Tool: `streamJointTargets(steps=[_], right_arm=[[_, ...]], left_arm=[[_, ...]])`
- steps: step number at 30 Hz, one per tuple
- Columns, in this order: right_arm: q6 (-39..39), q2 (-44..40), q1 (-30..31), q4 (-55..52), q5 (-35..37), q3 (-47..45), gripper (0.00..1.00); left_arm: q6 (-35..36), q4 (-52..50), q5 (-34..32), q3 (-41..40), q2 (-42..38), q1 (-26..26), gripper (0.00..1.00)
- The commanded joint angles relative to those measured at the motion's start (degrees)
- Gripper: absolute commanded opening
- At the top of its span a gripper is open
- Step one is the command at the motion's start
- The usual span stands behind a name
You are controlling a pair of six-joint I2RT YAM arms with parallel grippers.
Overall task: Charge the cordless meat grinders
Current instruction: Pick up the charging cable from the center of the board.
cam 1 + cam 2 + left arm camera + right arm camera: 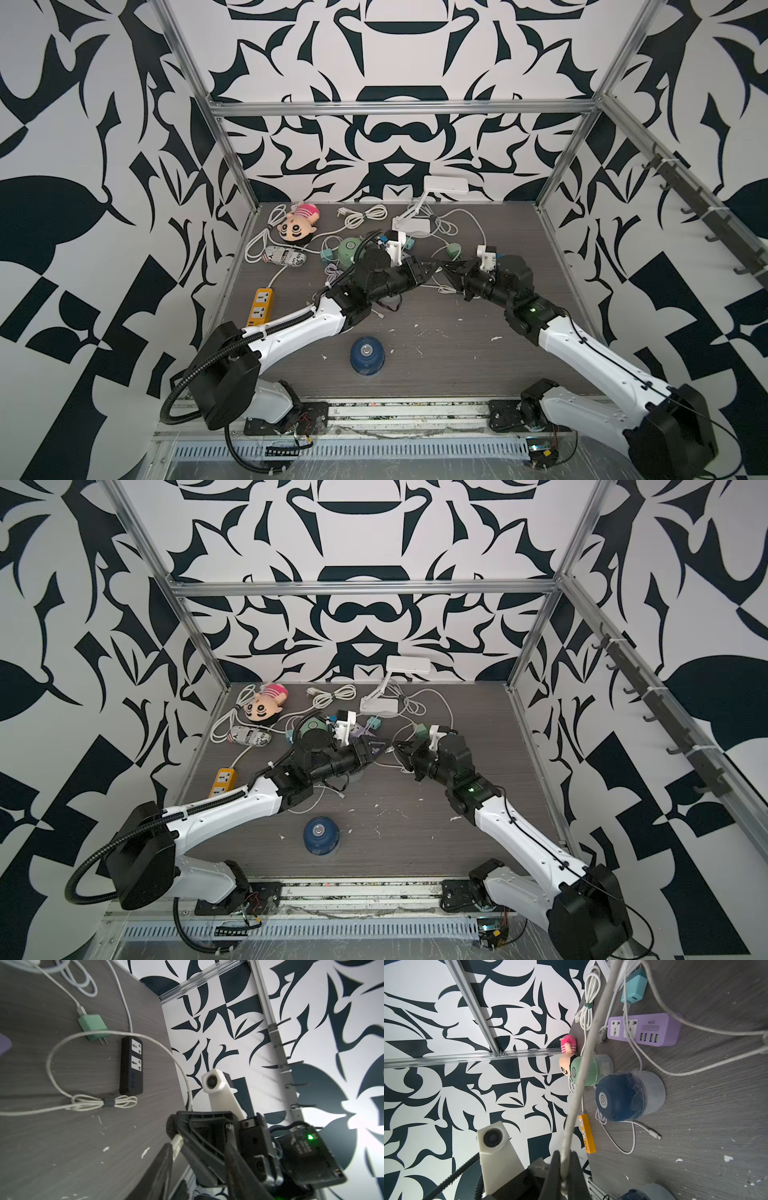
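- Three cordless meat grinders on the bench (457, 365): mint grinder (348, 249) at the rear, front navy grinder (366, 355) near the front edge, 2nd navy grinder (618, 1097) just beside the mint one.
- Right pincer (564, 1155) is clamped on the grey braided cable (583, 1059), close to its plug (177, 1144).
- Left pincer (430, 270) meets it tip-to-tip, jaws apart. The plug touches one finger.
- Looks like a handover: we'd close the left on the plug body, square, before the right lets go.

The scene is brightly, evenly lit; soft shadows are cast on the counter (457, 365); picture edges are bent.
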Motion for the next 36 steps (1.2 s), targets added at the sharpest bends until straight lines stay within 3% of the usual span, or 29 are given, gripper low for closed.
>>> streamJointTargets(steps=[1,7,15,24,36], right_arm=[[0.49,-0.95,0.27,5.41,-0.47,0.79,0.0],[-0.92,0.25,0.26,4.92,-0.82,2.51,0.0],[0.24,2.06,0.28,8.04,-1.89,3.14,0.0],[1.54,2.17,0.23,10.33,-2.43,2.55,0.0],[1.71,2.44,0.28,10.97,-2.36,2.11,0.0]], left_arm=[[-1.17,-2.49,-1.37,1.0,-1.57,1.17,0.49],[-0.07,-8.4,-2.27,1.94,-3.64,2.23,0.48],[-4.07,-1.64,3.02,3.42,0.77,2.24,0.39],[-6.55,1.84,4.68,3.76,3.03,2.24,0.38],[-9.59,5.78,5.3,2.52,3.44,2.4,0.17]])
